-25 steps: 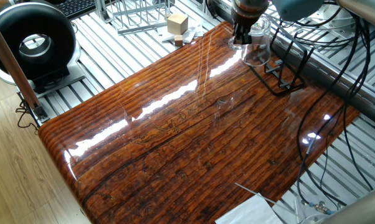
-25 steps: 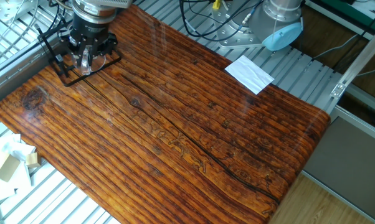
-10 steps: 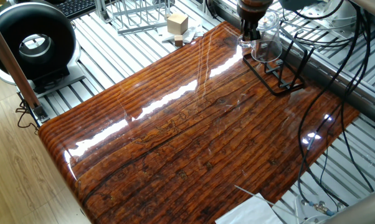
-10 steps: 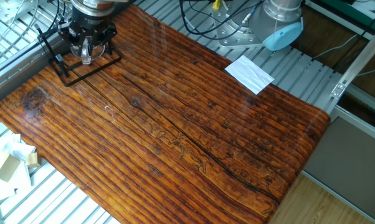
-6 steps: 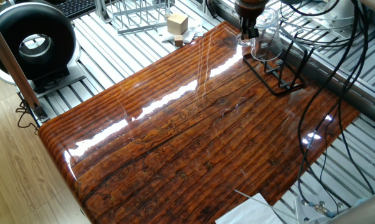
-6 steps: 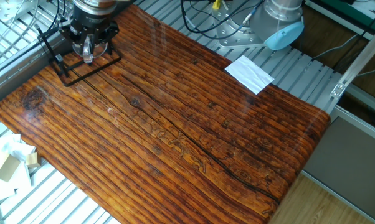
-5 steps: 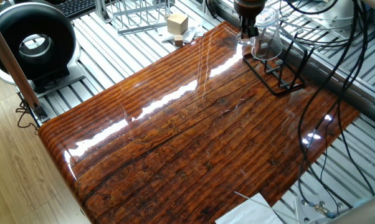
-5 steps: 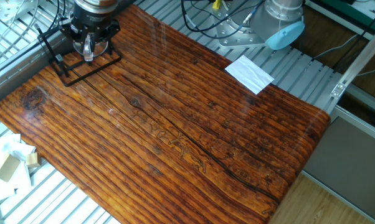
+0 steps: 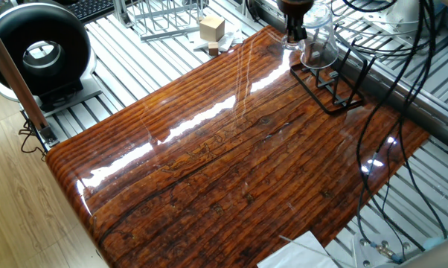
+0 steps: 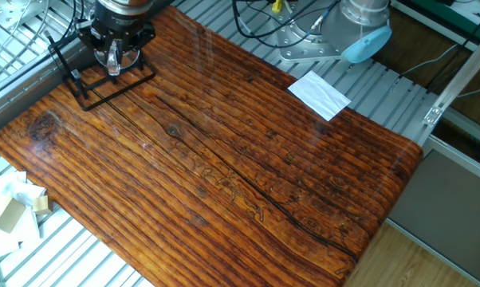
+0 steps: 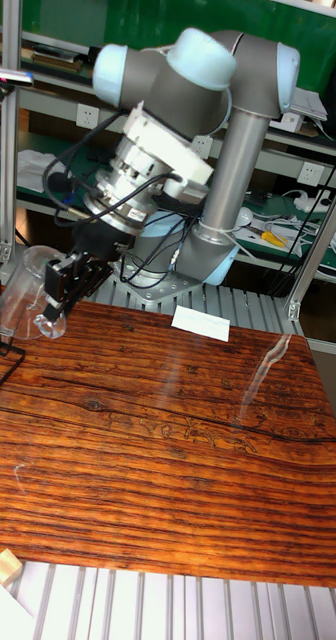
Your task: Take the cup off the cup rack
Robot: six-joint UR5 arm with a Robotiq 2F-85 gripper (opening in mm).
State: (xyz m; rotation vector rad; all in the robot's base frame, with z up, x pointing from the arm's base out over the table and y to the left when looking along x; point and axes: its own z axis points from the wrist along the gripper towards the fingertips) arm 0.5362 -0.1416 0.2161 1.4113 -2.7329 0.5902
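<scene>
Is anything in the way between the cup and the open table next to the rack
Nothing visible. The gripper holds the cup above the rack, and the wooden table beside it shows no obstacle.

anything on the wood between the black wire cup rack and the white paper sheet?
Nothing: in the other fixed view, only bare striped wooden tabletop lies between the black wire cup rack and the white paper sheet.

cup (image 11: 20,290): clear glass | cup rack (image 9: 334,82): black | table (image 9: 231,164): reddish-brown striped woodgrain

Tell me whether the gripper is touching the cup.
Touching. In the tall fixed view the gripper has its fingers closed on the handle of the tilted cup.
</scene>
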